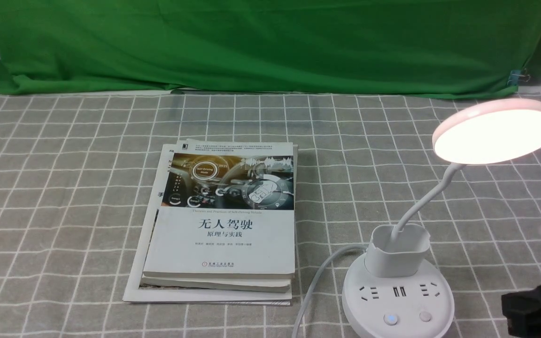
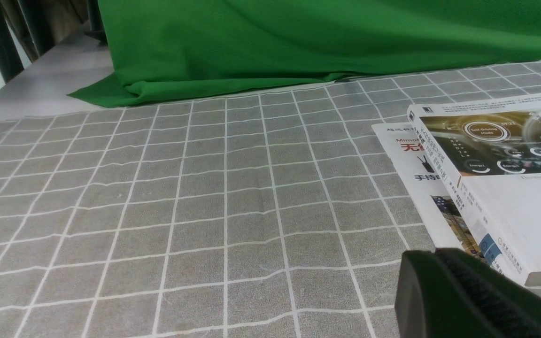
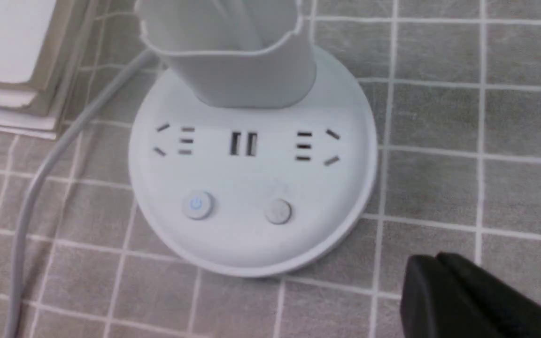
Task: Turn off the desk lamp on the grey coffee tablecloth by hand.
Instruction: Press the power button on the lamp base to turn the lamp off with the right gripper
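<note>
1. A white desk lamp (image 1: 397, 256) with a flat round disc head, a thin bendy neck, a cup-shaped holder and a round socket base stands on the grey tablecloth (image 1: 64, 188) of white-lined squares that covers the tabletop. Its disc head glows.
2. Two round buttons sit on the near side of the lamp's base. The left button (image 3: 197, 205) shows a blue power mark, and the right button (image 3: 278, 211) is plain.
3. A white cable (image 1: 317, 277) leaves the left side of the lamp's base and curves toward the near edge.
4. A stack of white-covered books (image 1: 223, 220) lies flat to the left of the lamp, past the cable.
5. The black right fingers (image 3: 463, 300) hang close to the near right of the lamp's base, apart from it. They are shut.
6. The black left fingers (image 2: 463, 300) are well to the left of the lamp, beyond the books. They are shut too.
7. A green backdrop cloth (image 1: 270, 42) hangs behind the lamp.
</note>
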Available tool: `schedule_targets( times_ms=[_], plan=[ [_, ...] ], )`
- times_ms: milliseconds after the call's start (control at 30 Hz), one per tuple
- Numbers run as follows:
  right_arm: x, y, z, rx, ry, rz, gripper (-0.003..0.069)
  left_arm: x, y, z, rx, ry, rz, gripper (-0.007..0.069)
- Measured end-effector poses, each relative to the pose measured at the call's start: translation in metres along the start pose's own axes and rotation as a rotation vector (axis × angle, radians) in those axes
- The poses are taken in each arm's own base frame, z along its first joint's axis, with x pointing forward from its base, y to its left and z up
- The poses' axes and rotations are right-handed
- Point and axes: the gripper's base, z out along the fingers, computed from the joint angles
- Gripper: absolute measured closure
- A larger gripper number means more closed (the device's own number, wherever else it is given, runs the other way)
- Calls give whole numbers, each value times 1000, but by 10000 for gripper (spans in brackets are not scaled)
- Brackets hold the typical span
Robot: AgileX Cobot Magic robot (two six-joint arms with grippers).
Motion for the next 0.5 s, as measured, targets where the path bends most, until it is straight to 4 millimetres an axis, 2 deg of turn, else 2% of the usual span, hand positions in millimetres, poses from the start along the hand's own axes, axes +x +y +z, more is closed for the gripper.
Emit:
schedule_targets(
  times_ms=[133,267,500],
  plan=[
    [-10,14,9,-41,49,-70,627,0,0,0,0,0,0,624],
    [-7,23,20,-47,117,-143,627,0,0,0,0,0,0,624],
    [-6,21,24,26,163,-180,627,0,0,0,0,0,0,624]
  ],
)
